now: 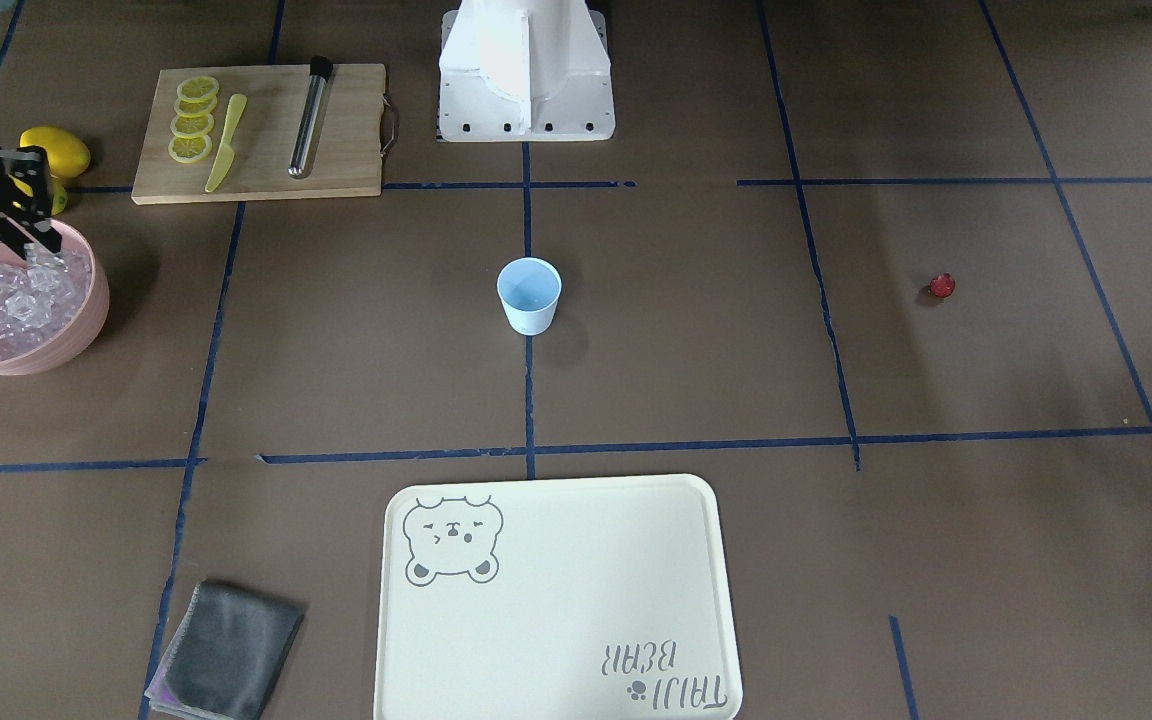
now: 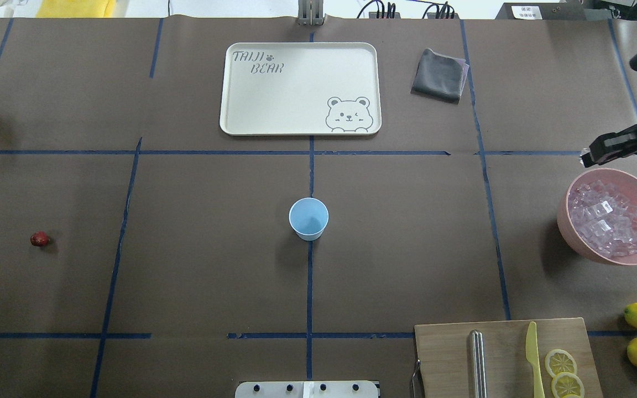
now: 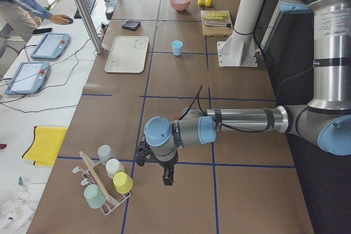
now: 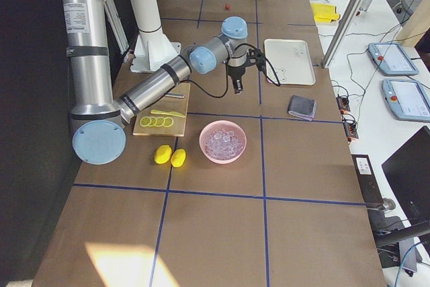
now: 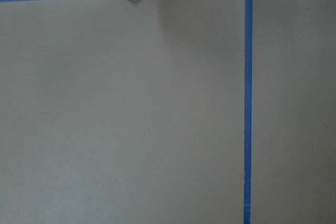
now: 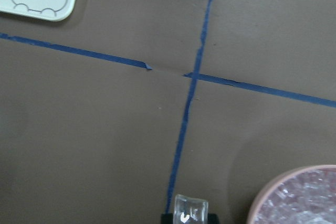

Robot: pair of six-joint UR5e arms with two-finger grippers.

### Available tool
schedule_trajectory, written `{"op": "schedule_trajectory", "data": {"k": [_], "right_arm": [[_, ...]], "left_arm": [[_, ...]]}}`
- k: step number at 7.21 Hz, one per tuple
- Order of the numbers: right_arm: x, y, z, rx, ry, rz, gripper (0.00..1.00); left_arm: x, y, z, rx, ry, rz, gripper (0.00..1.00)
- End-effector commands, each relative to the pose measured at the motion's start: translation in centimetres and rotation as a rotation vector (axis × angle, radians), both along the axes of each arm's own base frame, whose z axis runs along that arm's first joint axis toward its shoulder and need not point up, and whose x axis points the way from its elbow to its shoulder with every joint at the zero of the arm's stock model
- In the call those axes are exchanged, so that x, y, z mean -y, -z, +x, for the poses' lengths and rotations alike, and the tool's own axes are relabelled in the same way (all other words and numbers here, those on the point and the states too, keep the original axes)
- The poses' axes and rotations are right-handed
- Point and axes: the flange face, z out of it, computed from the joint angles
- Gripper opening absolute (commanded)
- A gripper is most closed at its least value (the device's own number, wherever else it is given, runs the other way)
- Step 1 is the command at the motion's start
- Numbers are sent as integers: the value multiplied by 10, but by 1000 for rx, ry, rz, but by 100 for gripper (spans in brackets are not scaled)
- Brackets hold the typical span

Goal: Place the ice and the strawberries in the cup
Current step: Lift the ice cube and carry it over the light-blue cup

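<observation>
Step in hand, as judged: a transfer to the cup (image 2: 308,218). The right hand (image 2: 588,157) hangs above the table (image 2: 186,276), well to the cup's right and a little farther from the robot. It is closed on a single ice cube (image 6: 190,208), pinched at the very fingertips.

Recommendation: the cube is slick and held only at the tips, so keep the pressure steady and travel level, without jerks. Bring the hand square over the cup's mouth and lower it until the cube is just above the rim, then part the fingers. A release from height risks a bounce-out or toppling a light, empty tumbler. Keep the fingers clear of the rim.

The left hand (image 3: 167,176) sits far to the cup's left and is seen only from the side. Whether it is open or closed cannot be told.

Containers:
- The tray (image 2: 224,88) lies beyond the cup, away from the robot, with nothing on it.
- The pink bowl (image 2: 566,224) stands well to the cup's right, well filled with ice (image 2: 609,218).
- The cup stands upright in front of the robot's base. Its interior shows pale blue only, with nothing loaded.

The strawberry (image 2: 39,239) lies on the table well to the cup's left, untouched.
</observation>
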Motion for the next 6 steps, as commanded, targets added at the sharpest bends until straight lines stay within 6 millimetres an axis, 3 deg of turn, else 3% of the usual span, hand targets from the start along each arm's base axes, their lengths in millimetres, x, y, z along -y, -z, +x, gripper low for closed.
{"op": "schedule_trajectory", "data": {"k": [1, 3, 5, 6], "right_arm": [[-17, 76, -99, 38, 20, -49, 0], [-35, 144, -216, 4, -44, -60, 0], [-33, 205, -295, 19, -110, -89, 0], [-38, 219, -320, 17, -127, -106, 0]], "left_arm": [[0, 1, 0, -1, -2, 2, 100], [0, 0, 0, 0, -2, 2, 100], [0, 0, 0, 0, -2, 2, 100], [1, 0, 0, 0, -2, 3, 100]]}}
